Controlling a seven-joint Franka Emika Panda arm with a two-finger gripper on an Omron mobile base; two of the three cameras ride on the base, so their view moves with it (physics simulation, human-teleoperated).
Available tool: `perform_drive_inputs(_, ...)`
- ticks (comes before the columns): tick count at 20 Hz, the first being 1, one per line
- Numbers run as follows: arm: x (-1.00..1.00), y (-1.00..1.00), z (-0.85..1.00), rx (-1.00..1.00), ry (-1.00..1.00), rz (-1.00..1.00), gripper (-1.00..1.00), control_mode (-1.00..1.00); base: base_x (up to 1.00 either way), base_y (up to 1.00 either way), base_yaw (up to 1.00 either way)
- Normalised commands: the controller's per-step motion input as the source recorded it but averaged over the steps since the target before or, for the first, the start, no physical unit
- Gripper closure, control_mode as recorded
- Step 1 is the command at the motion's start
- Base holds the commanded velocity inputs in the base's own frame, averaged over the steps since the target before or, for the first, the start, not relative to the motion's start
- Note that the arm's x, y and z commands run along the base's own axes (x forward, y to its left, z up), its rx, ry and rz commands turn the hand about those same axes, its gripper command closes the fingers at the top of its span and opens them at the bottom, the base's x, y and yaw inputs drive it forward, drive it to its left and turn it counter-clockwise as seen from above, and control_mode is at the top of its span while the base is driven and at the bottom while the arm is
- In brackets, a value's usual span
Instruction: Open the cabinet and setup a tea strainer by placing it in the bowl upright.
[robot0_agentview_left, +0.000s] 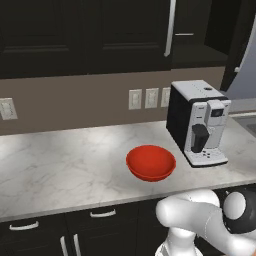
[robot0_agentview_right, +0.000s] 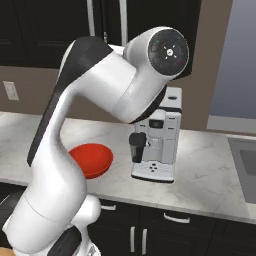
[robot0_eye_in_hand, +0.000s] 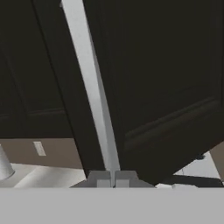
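Cabinet (robot0_eye_in_hand: 166, 78) near-black, panelled; gripper (robot0_eye_in_hand: 113, 178) jaws clamped on long silver bar handle (robot0_eye_in_hand: 89, 83).

The white arm (robot0_agentview_right: 75, 145) rises from the base, bends at a dark-capped elbow joint (robot0_agentview_right: 168, 47) and reaches up and away toward the wall. In the hand view the gripper (robot0_eye_in_hand: 113, 178) shows two fingertips (robot0_eye_in_hand: 100, 178) pressed close together (almost no gap between them), clamped on the lower end of a silver bar handle (robot0_eye_in_hand: 89, 83). The lower links (robot0_agentview_left: 200, 220) bulk in the left base view.
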Motion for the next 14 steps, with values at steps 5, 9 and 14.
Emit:
perform_drive_inputs(5, -0.83, -0.27, -0.05, 0.0, 0.08, 0.02, 1.0, -1.0, 0.0, 0.0, 0.0)
perform_drive_inputs(9, -0.54, 0.22, 0.0, -0.04, 0.0, 0.0, -1.0, -1.0, 0.0, 0.0, 0.0)
perform_drive_inputs(14, -0.15, 0.81, 0.0, -0.1, 0.0, -0.02, -1.0, -1.0, 0.0, 0.0, 0.0)
